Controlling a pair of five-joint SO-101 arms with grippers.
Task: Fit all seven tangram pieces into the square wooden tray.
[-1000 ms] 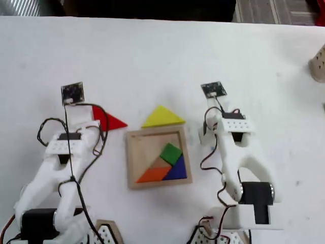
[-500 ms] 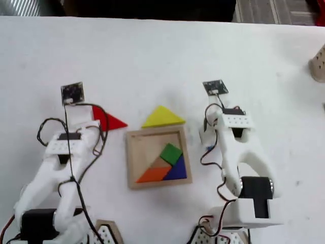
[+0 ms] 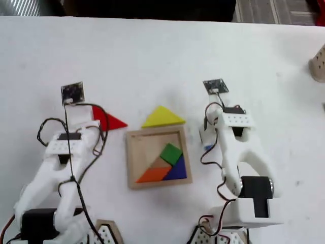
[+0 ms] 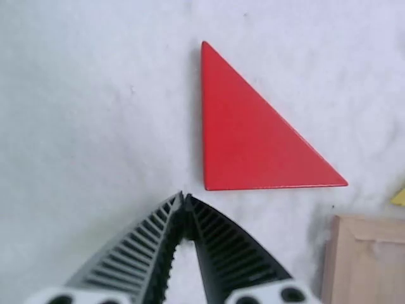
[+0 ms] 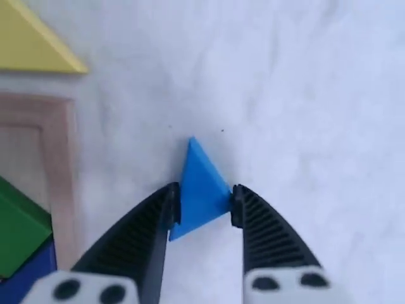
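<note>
White arms [image 3: 231, 152], black ribbed tools [image 4: 183, 199].

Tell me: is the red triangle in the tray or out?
Out. The red triangle lies on the table, apart from the tray, near the shut left gripper.

A white table [image 3: 152, 56] with a faintly mottled surface spans nearly the whole high view under soft, even light that casts only pale shadows. Beyond its far edge runs a dark strip [image 3: 152, 7], with a pale ribbed surface [image 3: 20, 7] at 1 end and grey striped flooring [image 3: 274, 10] at the other. A tan perforated object [image 3: 318, 63] stands at the table's edge.
</note>
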